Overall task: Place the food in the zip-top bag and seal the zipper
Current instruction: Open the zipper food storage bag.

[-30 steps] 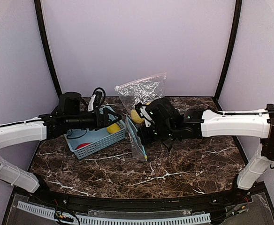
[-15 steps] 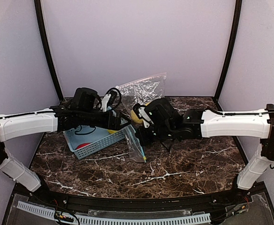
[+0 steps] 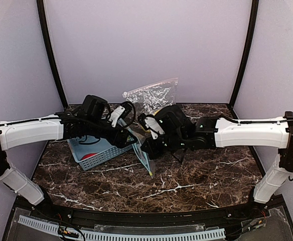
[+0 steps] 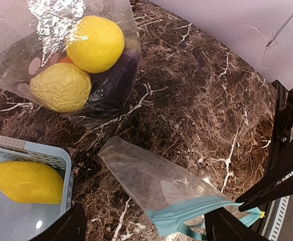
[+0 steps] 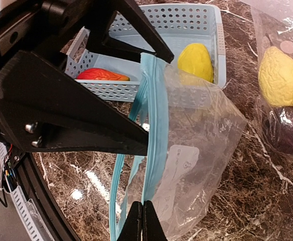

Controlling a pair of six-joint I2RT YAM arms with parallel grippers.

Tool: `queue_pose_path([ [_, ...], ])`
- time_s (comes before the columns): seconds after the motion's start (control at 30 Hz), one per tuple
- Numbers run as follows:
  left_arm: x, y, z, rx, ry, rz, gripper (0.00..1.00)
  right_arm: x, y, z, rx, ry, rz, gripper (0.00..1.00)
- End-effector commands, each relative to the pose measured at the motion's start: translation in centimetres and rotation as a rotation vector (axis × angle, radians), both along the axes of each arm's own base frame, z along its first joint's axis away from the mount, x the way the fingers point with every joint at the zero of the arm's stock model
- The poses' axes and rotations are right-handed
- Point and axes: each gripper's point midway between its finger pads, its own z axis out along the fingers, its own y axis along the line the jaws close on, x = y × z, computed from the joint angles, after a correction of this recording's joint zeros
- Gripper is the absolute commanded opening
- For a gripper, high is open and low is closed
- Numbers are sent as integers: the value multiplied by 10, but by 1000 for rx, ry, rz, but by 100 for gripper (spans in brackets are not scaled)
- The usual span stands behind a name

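An empty zip-top bag (image 5: 196, 150) with a teal zipper (image 4: 186, 213) hangs just above the table from my right gripper (image 5: 142, 221), which is shut on its zipper edge. My left gripper (image 4: 146, 231) stands wide open astride the bag's mouth, one black finger (image 5: 71, 115) on each side, holding nothing. Food: a yellow lemon (image 5: 195, 61) and a red piece (image 5: 102, 75) lie in the light-blue basket (image 5: 206, 20). In the top view both grippers meet at the bag (image 3: 147, 160), left gripper (image 3: 131, 139) and right gripper (image 3: 147, 148).
A second clear bag (image 4: 51, 30) lies behind, holding two yellow lemons (image 4: 94, 42) and a purple eggplant (image 4: 114, 80). The basket (image 3: 94, 153) sits left of centre. Black frame posts and purple walls enclose the marble table (image 3: 201, 175).
My left arm has swung right from over the basket to the hanging bag's mouth. The right gripper and the bag have dipped slightly lower and leftward.
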Motion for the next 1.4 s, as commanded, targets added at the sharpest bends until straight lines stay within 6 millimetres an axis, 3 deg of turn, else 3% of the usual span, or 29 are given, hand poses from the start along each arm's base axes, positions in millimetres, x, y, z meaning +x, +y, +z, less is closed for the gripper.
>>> queue_pose_path([
  [0.0, -14, -3, 6, 34, -62, -127, 80, -19, 17, 6, 60, 24, 134, 0],
  [0.23, -24, -5, 5, 56, -92, -221, 60, -31, 19, 7, 93, 74, 235, 0],
  [0.4, -32, -3, 5, 66, -92, -264, 53, -36, 17, 7, 108, 105, 278, 0],
  [0.53, -39, -4, 3, 37, -53, -275, 34, -31, 14, 7, 105, 102, 257, 0],
  [0.63, -39, -5, -1, 16, -22, -248, 13, -27, 11, 7, 99, 88, 233, 0],
  [0.73, -33, 1, -10, 31, 8, -172, 1, -11, -1, 6, 57, 42, 131, 0],
  [0.9, -25, 5, -5, -32, 99, -15, 1, 21, -30, 6, -21, -34, -119, 0],
  [1.1, -18, 7, 7, -256, 257, 246, 1, 25, -24, 5, -44, -77, -223, 11],
  [1.37, -17, 11, 21, -418, 283, 374, 1, 25, -28, -17, -72, -38, -298, 31],
])
